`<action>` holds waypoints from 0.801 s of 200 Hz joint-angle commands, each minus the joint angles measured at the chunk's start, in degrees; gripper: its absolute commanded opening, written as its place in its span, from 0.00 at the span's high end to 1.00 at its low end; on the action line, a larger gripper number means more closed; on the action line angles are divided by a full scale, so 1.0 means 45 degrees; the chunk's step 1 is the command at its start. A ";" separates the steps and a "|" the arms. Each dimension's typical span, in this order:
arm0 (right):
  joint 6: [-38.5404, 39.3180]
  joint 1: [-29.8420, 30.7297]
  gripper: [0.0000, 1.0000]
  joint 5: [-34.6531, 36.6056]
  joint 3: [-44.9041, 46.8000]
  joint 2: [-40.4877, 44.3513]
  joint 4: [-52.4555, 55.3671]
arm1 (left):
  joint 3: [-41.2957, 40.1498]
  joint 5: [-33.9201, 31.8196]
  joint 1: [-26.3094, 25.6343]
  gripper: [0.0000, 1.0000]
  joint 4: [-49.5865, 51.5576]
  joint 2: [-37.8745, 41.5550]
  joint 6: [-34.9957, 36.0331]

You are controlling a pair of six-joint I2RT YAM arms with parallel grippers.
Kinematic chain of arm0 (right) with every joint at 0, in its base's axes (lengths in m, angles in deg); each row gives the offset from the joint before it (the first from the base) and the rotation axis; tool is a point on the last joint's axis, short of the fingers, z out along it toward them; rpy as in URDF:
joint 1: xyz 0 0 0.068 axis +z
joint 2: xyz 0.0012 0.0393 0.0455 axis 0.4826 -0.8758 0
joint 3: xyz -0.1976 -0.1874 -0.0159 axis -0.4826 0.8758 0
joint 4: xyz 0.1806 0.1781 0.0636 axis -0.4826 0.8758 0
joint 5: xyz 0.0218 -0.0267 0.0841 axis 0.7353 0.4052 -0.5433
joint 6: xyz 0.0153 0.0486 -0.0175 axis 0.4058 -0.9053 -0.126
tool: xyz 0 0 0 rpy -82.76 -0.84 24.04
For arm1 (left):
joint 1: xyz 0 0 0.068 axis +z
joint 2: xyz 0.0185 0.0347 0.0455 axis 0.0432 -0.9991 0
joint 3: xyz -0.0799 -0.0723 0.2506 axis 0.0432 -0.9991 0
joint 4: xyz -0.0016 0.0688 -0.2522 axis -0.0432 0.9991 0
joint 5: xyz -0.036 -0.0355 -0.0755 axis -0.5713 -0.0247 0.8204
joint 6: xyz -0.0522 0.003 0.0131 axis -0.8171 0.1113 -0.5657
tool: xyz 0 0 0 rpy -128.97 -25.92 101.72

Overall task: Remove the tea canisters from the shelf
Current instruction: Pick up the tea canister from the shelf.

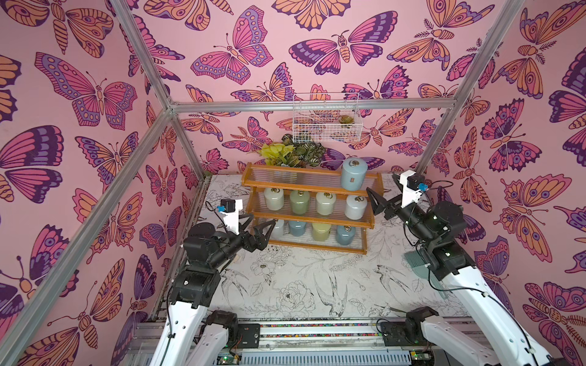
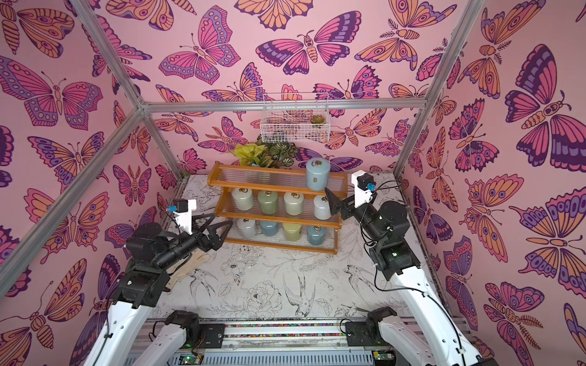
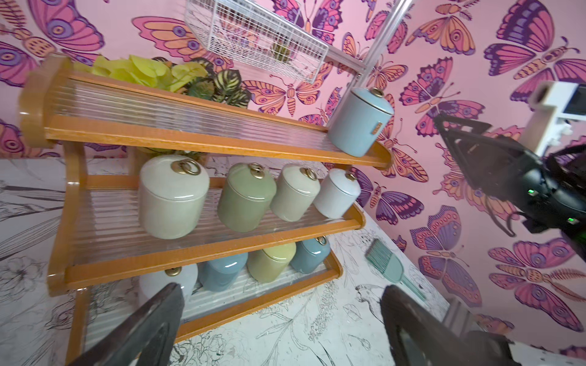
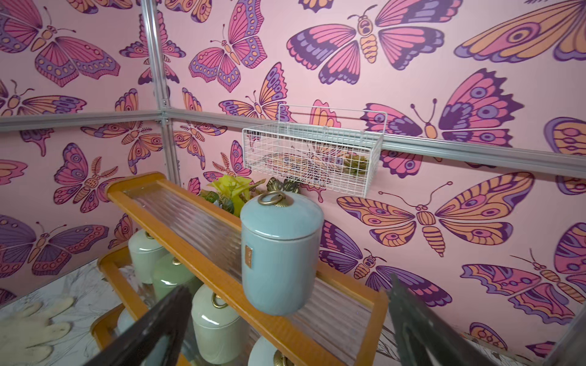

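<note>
Right wrist view: right end effector spread wide and empty, lined up on the blue-grey tea canister, upright on the shelf top tier. In a top view the canister sits at ten o'clock of that end effector. Risk: a finger clips it and topples it off the edge.

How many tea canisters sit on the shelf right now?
9. Top tier: one blue canister. Middle tier: four. Bottom tier: four, the leftmost partly behind the left pincer. None seem hidden.

The table bears shelf, brush, perhaps glove.
</note>
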 commanded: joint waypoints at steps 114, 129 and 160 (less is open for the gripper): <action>0.0312 0.0119 0.01 -0.1144 -0.1471 -0.3202 -0.2631 | -0.0084 0.1471 -0.0159 0.00 -0.1435 -0.0166 -0.0012; 0.0312 0.0105 0.01 -0.1052 -0.1589 -0.3579 -0.2801 | -0.0123 0.1427 -0.0160 0.00 -0.1428 -0.0131 -0.0026; 0.0139 0.0110 0.01 -0.1026 -0.1851 -0.4216 -0.3184 | -0.0123 0.1219 -0.0160 0.00 -0.1433 -0.0087 -0.0019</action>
